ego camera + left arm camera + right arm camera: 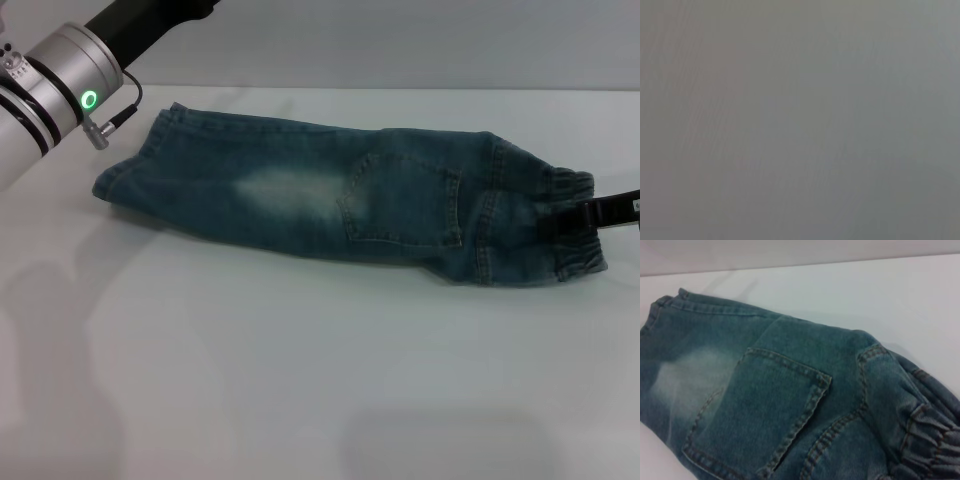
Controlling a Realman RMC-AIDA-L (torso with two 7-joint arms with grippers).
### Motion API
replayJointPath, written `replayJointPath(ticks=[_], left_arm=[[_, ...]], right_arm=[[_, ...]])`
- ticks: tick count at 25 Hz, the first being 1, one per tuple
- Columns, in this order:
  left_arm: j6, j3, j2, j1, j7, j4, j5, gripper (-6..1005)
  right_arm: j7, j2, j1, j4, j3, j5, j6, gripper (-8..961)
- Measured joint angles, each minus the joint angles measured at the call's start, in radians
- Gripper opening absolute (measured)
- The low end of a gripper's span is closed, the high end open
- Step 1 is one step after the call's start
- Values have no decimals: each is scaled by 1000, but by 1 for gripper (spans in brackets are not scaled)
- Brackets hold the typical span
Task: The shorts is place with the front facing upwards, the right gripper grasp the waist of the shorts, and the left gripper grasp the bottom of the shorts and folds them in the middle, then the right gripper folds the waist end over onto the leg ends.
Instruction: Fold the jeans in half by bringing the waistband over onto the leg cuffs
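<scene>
1. We risk dragging the shorts crooked: our right gripper pinches only a bit of the waist, so the fold could slip out or land skewed.
2. Its fingers look clamped on the waist; the left gripper's fingers are out of view, so we cannot tell.
3. The shorts lie on the table, already halved lengthwise, with the leg ends far from the fingers.

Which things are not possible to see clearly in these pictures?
- Left gripper: head view shows only the arm's silver wrist and part of the black gripper body; fingers cut off by the top edge.
- Left wrist view: plain grey, nothing recognisable.
- Right gripper: at the waist, mostly cut off by the right edge.
- Shorts underside: hidden by the folded top layer.
</scene>
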Motion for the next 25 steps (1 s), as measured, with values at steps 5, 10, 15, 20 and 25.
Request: replayJointPath(ticks=[5,10,15,20,25], left_arm=[[1,0,0,0,2,-9,0,845],[2,0,0,7,33,-14,1,845],[1,1,0,9,79,-38,5,844],[0,14,0,13,143,-69,11,843],[-8,95,0,20,157,-72,11,843]], right_arm=[[-10,1,0,0,-1,0,-4,259],[-13,-1,-1,-24,7,2,-62,136],[30,-8,-3,-162,12,2,-185,54],[72,-19,-3,-261,12,-2,-267,55],[101,-36,19,-303,16,-3,-320,54]])
